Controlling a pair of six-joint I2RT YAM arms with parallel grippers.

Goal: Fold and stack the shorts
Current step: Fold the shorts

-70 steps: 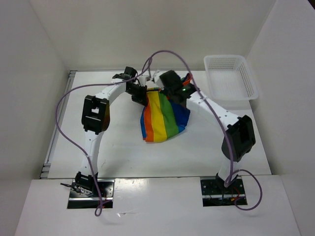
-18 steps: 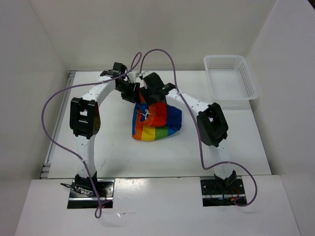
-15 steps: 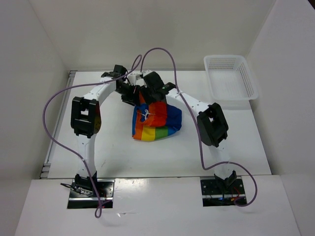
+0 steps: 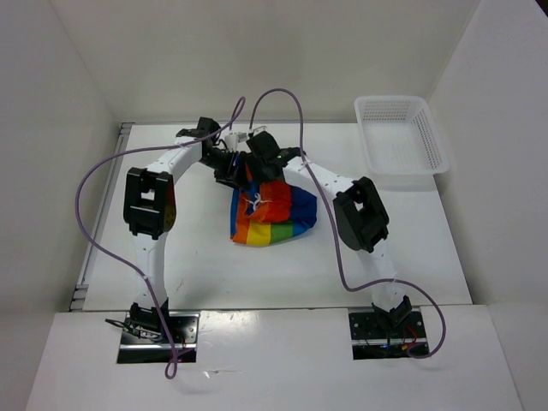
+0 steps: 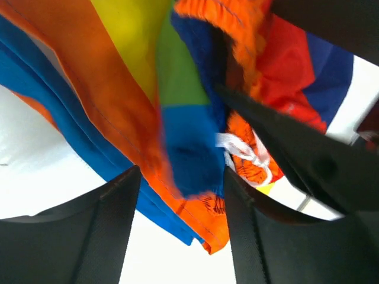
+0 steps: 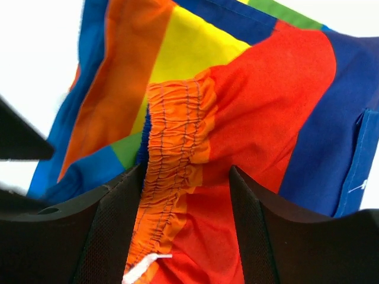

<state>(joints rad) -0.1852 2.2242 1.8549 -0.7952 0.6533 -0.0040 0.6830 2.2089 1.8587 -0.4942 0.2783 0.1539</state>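
Shorts (image 4: 272, 210) further left; bunched between left fingers (image 5: 100, 236), right fingers (image 6: 112, 236)

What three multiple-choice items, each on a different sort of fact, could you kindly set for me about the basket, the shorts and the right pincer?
1. Where on the table does the basket stand?
A) far right corner
B) near left corner
C) between the arm bases

2. What colour is the drawstring of the shorts?
A) black
B) white
C) green

3. What sits between the fingers of the right pincer?
A) nothing
B) the basket's rim
C) the orange waistband

Key:
1 A, as the top view shows it at the far right, apart from the shorts.
2 B, as a white cord shows in both wrist views.
3 C, as the right wrist view shows gathered orange elastic there.
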